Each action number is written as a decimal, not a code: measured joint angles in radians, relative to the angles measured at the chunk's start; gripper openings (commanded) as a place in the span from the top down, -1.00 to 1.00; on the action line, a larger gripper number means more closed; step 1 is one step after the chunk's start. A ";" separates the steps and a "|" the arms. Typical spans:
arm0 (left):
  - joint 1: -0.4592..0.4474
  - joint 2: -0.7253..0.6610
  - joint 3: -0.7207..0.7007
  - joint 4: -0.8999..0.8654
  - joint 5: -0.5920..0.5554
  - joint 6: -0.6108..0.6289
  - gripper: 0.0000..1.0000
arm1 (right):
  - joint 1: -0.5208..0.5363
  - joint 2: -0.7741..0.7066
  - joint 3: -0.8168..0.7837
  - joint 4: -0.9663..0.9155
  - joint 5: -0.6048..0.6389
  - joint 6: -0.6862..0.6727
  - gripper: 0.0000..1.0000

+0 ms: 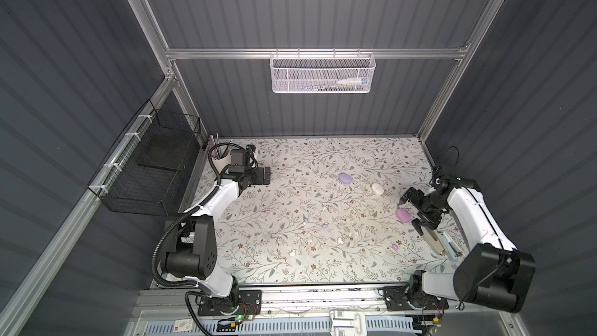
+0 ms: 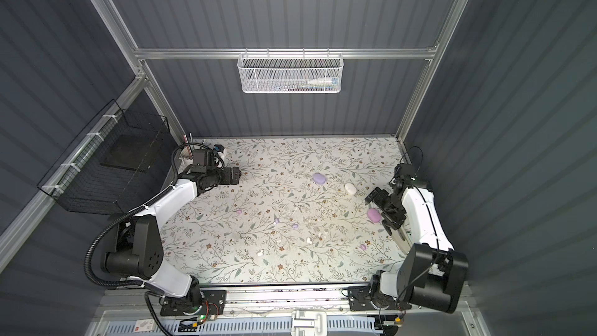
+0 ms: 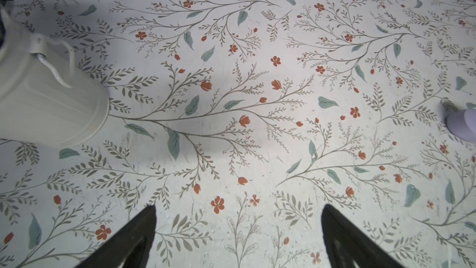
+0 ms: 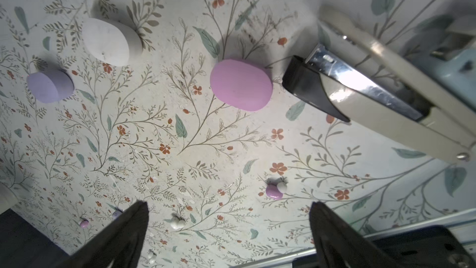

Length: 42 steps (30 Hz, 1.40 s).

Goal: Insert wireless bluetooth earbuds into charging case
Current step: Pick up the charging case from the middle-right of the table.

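Observation:
Three oval charging cases lie shut on the right half of the floral table: lavender [image 1: 345,178], white [image 1: 377,188] and pink [image 1: 403,215]. Several tiny earbuds are scattered mid-table, among them a pink one [image 1: 267,212], a lavender one [image 1: 325,225] and a white one [image 1: 292,252]. My right gripper [image 1: 409,215] hangs open just above the pink case [image 4: 240,85], holding nothing. A pink earbud [image 4: 273,192] and a white earbud [image 4: 177,223] lie close ahead of its fingertips. My left gripper [image 1: 266,175] stands open and empty over bare table at the back left.
A beige stapler [image 1: 434,242] and a blue stapler [image 1: 450,247] lie under my right arm. A white cup [image 3: 51,99] with pens stands in the back left corner. A black wire basket [image 1: 145,169] hangs left, and a white mesh basket [image 1: 323,72] on the back rail.

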 measured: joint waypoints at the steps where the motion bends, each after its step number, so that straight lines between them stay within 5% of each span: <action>1: -0.005 0.000 0.003 -0.002 0.005 0.001 -0.99 | -0.004 0.023 0.001 0.001 -0.005 0.008 -0.98; 17: -0.031 0.000 0.004 -0.002 0.031 0.008 -0.99 | -0.021 0.324 0.071 0.120 0.006 0.088 -0.96; 42: -0.036 0.005 0.029 -0.017 0.033 0.042 -0.99 | -0.020 0.391 0.041 0.221 0.018 0.110 -0.61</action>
